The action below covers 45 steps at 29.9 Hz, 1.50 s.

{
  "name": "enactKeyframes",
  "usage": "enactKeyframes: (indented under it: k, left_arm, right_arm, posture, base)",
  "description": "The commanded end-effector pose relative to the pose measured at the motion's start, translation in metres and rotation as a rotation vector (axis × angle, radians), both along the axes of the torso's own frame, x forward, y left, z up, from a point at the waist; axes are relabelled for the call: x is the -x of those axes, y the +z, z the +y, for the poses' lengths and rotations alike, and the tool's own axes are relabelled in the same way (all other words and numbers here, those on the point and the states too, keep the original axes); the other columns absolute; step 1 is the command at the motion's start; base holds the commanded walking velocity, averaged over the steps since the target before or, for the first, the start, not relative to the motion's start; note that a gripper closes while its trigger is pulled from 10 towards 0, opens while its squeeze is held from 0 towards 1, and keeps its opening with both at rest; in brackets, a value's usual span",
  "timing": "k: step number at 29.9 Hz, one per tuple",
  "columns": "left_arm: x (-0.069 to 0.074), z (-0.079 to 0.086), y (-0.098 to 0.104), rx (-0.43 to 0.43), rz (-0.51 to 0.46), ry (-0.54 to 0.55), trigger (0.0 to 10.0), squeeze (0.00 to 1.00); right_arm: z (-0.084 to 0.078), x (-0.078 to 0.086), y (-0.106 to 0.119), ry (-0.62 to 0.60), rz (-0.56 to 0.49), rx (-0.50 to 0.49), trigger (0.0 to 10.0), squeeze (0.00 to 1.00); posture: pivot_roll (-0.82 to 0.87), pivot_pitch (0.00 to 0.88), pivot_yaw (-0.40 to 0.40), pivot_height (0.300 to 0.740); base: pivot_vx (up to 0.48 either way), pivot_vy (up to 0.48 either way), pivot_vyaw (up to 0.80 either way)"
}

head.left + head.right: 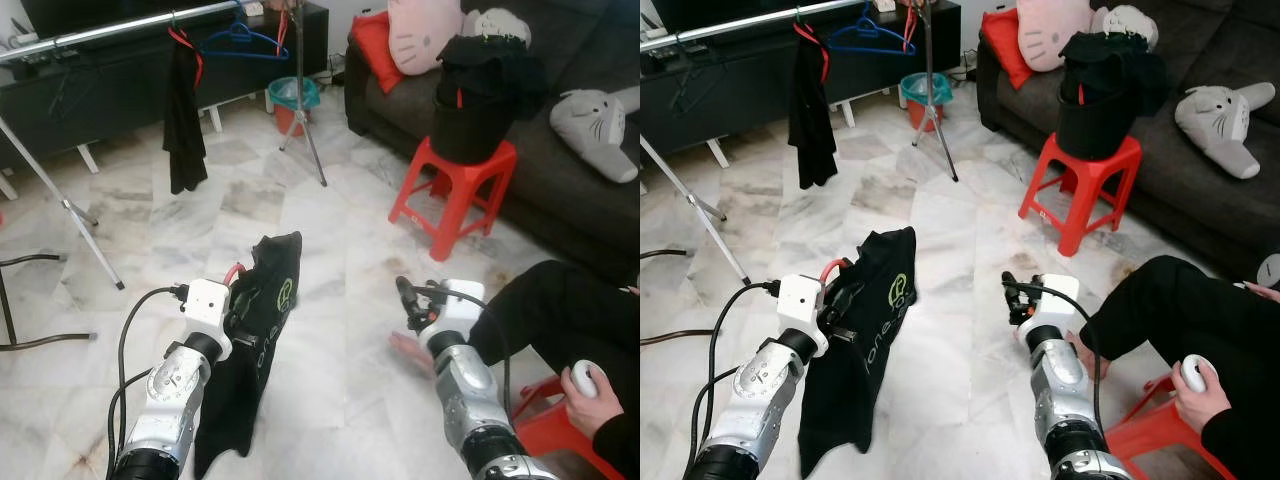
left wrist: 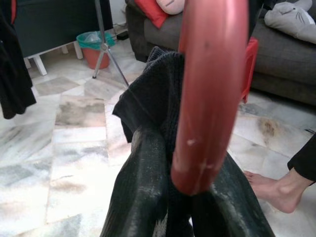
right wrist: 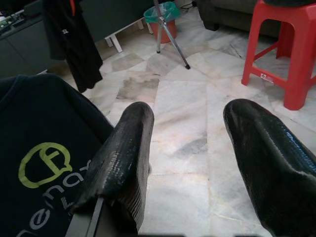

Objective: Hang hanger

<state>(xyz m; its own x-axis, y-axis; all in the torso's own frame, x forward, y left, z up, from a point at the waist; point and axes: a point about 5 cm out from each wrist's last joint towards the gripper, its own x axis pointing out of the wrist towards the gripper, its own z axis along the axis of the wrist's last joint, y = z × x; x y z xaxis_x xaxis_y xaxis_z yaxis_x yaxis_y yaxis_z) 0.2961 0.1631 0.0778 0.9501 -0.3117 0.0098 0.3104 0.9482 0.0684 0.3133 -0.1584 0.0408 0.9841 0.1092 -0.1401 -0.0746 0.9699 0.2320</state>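
My left gripper [image 1: 238, 300] is shut on a red hanger [image 2: 210, 89] that carries a black T-shirt [image 1: 262, 320] with a green logo. The shirt hangs from the gripper down toward the marble floor. My right gripper [image 3: 190, 128] stands open with nothing between its fingers, low over the floor to the right of the shirt. A silver clothes rail [image 1: 120, 28] runs across the far left. On it hang a black garment [image 1: 183, 120] on a red hanger and an empty blue hanger [image 1: 240, 42].
The rail's tripod legs [image 1: 305, 120] and a slanted leg [image 1: 70, 210] stand on the floor ahead. A red stool [image 1: 455, 190] with a black bucket of dark clothes stands before the dark sofa [image 1: 580, 200]. A person's foot [image 1: 410, 350] and hand [image 1: 590, 395] are close on my right.
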Motion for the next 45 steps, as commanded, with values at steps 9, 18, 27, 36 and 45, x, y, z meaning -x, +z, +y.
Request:
enactKeyframes:
  k: [9, 18, 27, 36, 45]
  left_arm:
    - [-0.001, -0.002, 0.011, -0.028, -0.055, -0.026, 10.0, 0.00]
    - [0.001, -0.006, 0.014, -0.118, -0.055, -0.145, 10.0, 0.00]
    - [0.006, -0.017, 0.016, -0.209, -0.034, -0.322, 10.0, 0.00]
    - [0.009, -0.022, 0.019, -0.244, -0.020, -0.397, 10.0, 0.00]
    - [0.022, -0.031, 0.029, -0.262, -0.009, -0.553, 10.0, 0.00]
  right_arm:
    - [-0.003, -0.003, 0.004, 0.001, -0.012, 0.013, 10.0, 0.00]
    - [-0.009, -0.018, 0.030, 0.174, -0.105, 0.196, 10.0, 0.00]
    - [-0.015, -0.036, 0.068, 0.377, -0.206, 0.345, 10.0, 0.00]
    - [-0.006, -0.031, 0.072, 0.698, -0.186, 0.409, 10.0, 0.00]
    - [-0.005, -0.012, 0.070, 1.107, -0.105, 0.391, 10.0, 0.00]
  posture:
    - [0.05, 0.049, -0.007, 0.740]
    - [0.04, 0.044, -0.005, 0.740]
    - [0.04, 0.037, -0.008, 0.740]
    - [0.04, 0.032, -0.004, 0.740]
    - [0.05, 0.032, -0.008, 0.740]
  base:
    - [0.000, -0.272, 0.00]
    - [0.000, 0.000, 0.00]
    - [0.000, 0.000, 0.00]
    - [0.000, 0.000, 0.00]
    - [0.000, 0.000, 0.00]
